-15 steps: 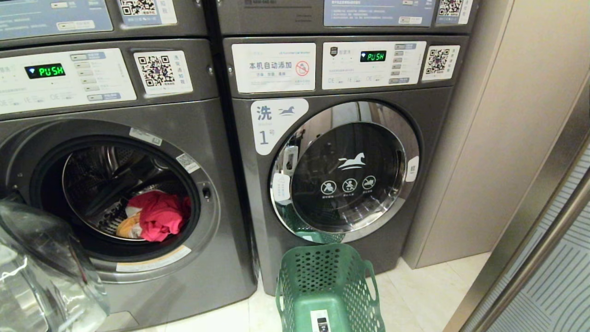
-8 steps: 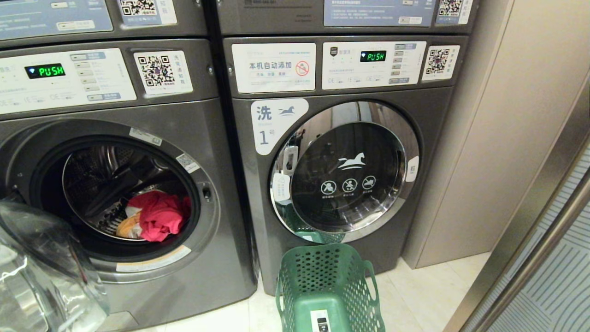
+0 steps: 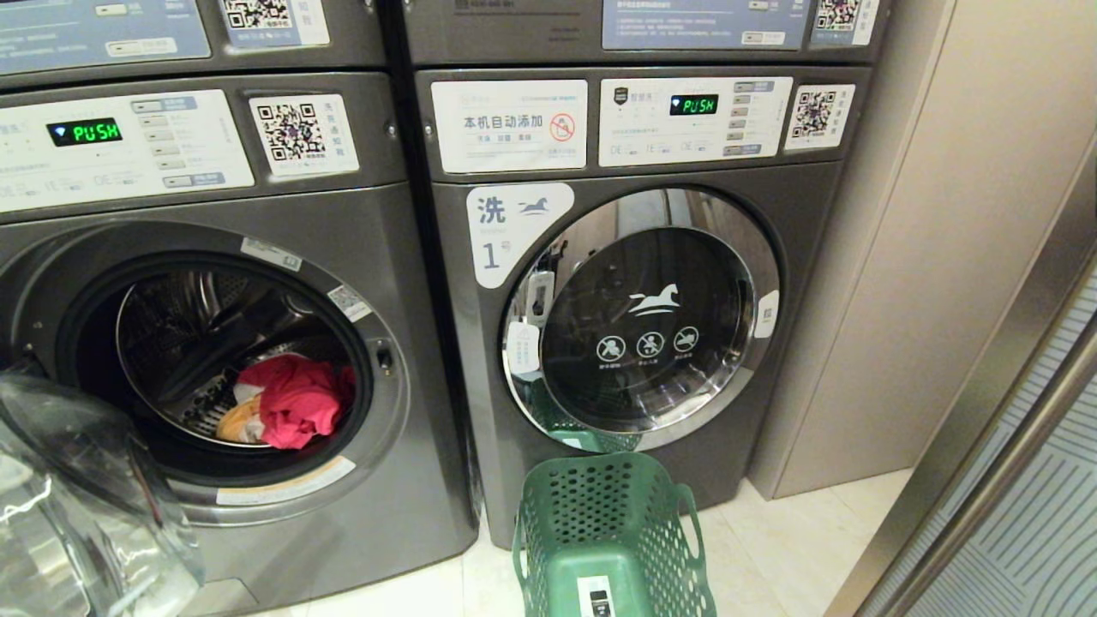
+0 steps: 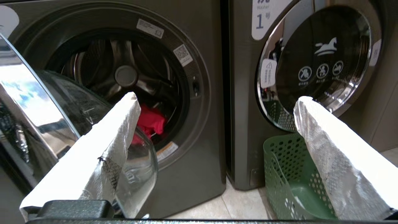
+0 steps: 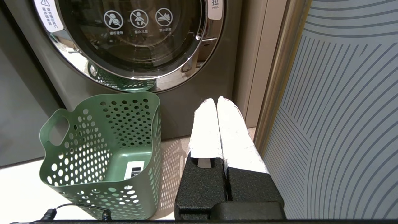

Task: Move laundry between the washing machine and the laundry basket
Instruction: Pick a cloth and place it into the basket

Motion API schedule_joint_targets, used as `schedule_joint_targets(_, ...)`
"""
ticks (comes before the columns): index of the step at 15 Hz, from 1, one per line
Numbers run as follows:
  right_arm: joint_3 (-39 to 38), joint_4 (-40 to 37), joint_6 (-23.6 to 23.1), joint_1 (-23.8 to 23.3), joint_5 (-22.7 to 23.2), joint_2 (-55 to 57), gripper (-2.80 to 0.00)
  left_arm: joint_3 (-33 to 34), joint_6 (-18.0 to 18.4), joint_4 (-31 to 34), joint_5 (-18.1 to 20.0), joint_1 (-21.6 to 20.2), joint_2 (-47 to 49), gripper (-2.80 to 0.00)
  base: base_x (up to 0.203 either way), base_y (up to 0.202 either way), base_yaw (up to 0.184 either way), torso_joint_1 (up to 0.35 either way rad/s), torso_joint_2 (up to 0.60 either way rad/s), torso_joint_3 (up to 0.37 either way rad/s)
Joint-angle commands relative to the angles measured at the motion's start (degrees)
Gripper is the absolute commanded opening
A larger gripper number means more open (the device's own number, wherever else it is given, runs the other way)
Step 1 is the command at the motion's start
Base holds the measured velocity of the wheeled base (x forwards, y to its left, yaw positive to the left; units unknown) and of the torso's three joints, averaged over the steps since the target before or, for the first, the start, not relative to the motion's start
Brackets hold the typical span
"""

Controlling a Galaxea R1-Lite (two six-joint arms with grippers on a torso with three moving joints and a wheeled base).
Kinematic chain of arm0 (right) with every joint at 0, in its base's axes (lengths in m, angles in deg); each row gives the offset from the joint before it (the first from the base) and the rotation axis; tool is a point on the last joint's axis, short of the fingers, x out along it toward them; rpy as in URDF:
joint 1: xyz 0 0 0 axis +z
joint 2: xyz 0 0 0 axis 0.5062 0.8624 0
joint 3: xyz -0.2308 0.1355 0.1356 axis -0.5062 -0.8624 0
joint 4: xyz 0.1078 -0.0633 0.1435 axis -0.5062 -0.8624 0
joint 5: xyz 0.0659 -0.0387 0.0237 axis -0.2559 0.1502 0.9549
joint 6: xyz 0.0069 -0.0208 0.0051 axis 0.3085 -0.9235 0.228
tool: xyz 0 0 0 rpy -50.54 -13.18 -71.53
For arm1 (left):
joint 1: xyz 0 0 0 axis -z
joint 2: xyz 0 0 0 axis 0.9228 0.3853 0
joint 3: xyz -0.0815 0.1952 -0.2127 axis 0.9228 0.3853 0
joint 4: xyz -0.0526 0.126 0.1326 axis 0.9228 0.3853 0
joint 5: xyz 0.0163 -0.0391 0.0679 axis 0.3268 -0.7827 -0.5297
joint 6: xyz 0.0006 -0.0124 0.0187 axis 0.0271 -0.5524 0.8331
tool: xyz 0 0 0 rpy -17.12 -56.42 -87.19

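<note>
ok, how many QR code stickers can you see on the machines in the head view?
4. One on the open left washer's panel, one on the shut right washer's panel, one on each upper unit above them, both cut off by the frame. Others may lie outside it.

1. The right claw [image 5: 217,100] hangs over the floor [image 5: 18,186], its white-wrapped fingers [image 5: 205,130] pressed together, holding nothing.
2. A green basket [image 5: 102,174] stands beside it, apparently empty except for a label.
3. Behind is the washing machine's closed round door [image 5: 130,37].
</note>
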Motion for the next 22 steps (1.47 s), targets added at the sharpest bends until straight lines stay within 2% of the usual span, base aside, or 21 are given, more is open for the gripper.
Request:
schedule_joint_targets(1, 0.0, 0.0, 0.0, 0.0, 0.0, 0.0, -2.8, -5.8, 0.7, 3.8, 0.0, 0.0, 5.8, 0.0, 0.0, 0.0, 0.0, 0.0, 0.0, 0.0)
schedule_joint_targets(5, 0.0, 0.0, 0.0, 0.0, 0.0, 0.0, -2.8, -15.2, 8.3, 6.7, -2.3, -0.2, 26.1, 0.0, 0.0, 0.0, 0.0, 0.0, 0.0, 0.0)
schedule_joint_targets(8, 0.0, 0.0, 0.0, 0.0, 0.0, 0.0, -2.8, -20.5, 9.1, 5.2, -2.4, -0.1, 39.3, 0.0, 0.0, 0.0, 0.0, 0.0, 0.0, 0.0)
schedule_joint_targets(10, 0.0, 0.0, 0.0, 0.0, 0.0, 0.0, -2.8, -21.4, 8.8, 3.0, -1.6, -0.1, 43.3, 0.0, 0.0, 0.0, 0.0, 0.0, 0.0, 0.0)
schedule_joint_targets(11, 0.0, 0.0, 0.0, 0.0, 0.0, 0.0, -2.8, -21.5, 7.4, 2.7, -1.6, -0.1, 44.4, 0.0, 0.0, 0.0, 0.0, 0.0, 0.0, 0.0)
schedule_joint_targets(12, 0.0, 0.0, 0.0, 0.0, 0.0, 0.0, -2.8, -21.4, 6.3, 2.4, -1.9, -0.2, 45.5, -2.8, 0.0, 0.0, 0.0, 0.0, 0.0, 0.0)
schedule_joint_targets(15, 0.0, 0.0, 0.0, 0.0, 0.0, 0.0, -2.8, -21.3, 1.7, 1.9, -3.9, -0.4, 49.2, -2.8, 0.0, 0.0, 0.0, 0.0, 0.0, 0.0)
schedule_joint_targets(17, 0.0, 0.0, 0.0, 0.0, 0.0, 0.0, -2.8, -21.0, -0.6, 1.9, -7.6, -0.5, 53.4, -2.8, 0.0, 0.0, 0.0, 0.0, 0.0, 0.0)
schedule_joint_targets(18, 0.0, 0.0, 0.0, 0.0, 0.0, 0.0, -2.8, -20.8, -1.8, 1.9, -12.2, -0.5, 55.5, -2.8, 0.0, 0.0, 0.0, 0.0, 0.0, 0.0)
schedule_joint_targets(20, 0.0, 0.0, 0.0, 0.0, 0.0, 0.0, -2.8, -20.4, -2.7, 2.7, -25.1, -0.6, 59.1, -2.8, 0.0, 0.0, 0.0, 0.0, 0.0, 0.0)
schedule_joint_targets(21, 0.0, 0.0, 0.0, 0.0, 0.0, 0.0, -2.8, -20.4, -3.0, 3.1, -28.3, -0.9, 60.7, -2.8, 0.0, 0.0, 0.0, 0.0, 0.0, 0.0)
schedule_joint_targets(22, 0.0, 0.0, 0.0, 0.0, 0.0, 0.0, -2.8, -20.4, -3.1, 3.3, -29.6, -3.2, 62.0, -2.8, 0.0, 0.0, 0.0, 0.0, 0.0, 0.0)
